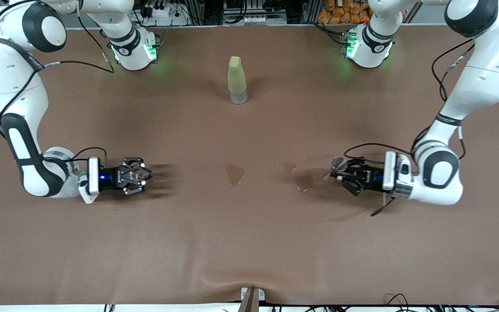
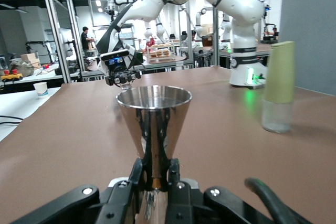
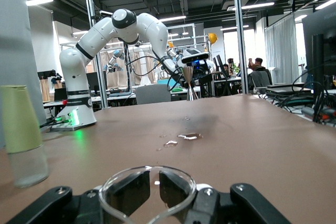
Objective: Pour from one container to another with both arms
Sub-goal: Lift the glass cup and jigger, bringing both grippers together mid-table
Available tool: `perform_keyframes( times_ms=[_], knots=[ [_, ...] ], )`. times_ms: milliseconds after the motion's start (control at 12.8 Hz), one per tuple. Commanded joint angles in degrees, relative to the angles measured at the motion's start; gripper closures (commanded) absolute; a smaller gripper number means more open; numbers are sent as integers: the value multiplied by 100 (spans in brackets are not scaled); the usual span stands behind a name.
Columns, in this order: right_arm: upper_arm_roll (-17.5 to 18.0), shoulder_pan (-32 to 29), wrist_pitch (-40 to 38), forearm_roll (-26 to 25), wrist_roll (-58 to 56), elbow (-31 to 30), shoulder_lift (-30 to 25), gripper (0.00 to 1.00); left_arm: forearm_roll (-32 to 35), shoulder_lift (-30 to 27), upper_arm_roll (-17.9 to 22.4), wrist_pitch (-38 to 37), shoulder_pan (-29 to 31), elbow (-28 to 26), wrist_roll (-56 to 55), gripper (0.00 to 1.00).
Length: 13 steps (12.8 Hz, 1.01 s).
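- Holding a clear glass cup (image 1: pixel 136 174) upright, the right gripper (image 1: pixel 139 177) hangs well above the brown table (image 1: pixel 249 242) toward the right arm's end; its jaws are closed on the cup, whose round rim shows at the bottom of the right wrist view (image 3: pixel 148 192). Kept level and mouth-up, the cup looks ready to receive liquid.
- Standing alone near the robots' bases, between the two arms, is a bottle (image 1: pixel 237 80) with a pale green upper part and a clear base. Neither gripper is near it, so it seems to play no part in the pour for now.
- Lying on the table nearer the camera than the bottle are small wet puddles (image 1: pixel 234 173), between the two grippers; they suggest spilled liquid, so the pour calls for care.
- Gripping a shiny metal jigger (image 1: pixel 338 164) by its narrow waist, the left gripper (image 1: pixel 340 175) hangs over the table toward the left arm's end, jaws closed on it. In the left wrist view the jigger (image 2: pixel 154 124) stands upright with its flared cone open upward, so nothing is pouring yet.
- The two vessels face each other, well apart; the arms would have to come together before tipping.
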Motion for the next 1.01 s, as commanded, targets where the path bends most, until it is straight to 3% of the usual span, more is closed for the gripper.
perform_keyframes(
  times_ms=[0,156,312,390,546,936],
  knots=[
    [147,202,285,440,93,-619,-463,100,-446,-6,-3,668,-502,-71,-72,94],
    [419,220,803,758,102,-1280,-956,100,-876,55,5,1153,-977,-80,-72,94],
    [692,246,1059,1415,15,-1676,-1027,100,-1324,99,14,1479,-1346,-115,-72,94],
    [798,272,1330,1505,-46,-1817,-1184,100,-1527,134,23,1646,-1531,-115,-46,94],
    [1113,273,1980,1855,-38,-2334,-1798,100,-1826,248,49,2050,-1900,-106,51,94],
    [2132,255,3245,3076,-56,-2977,-2169,100,-2635,372,67,2911,-2797,-27,244,94]
  ],
)
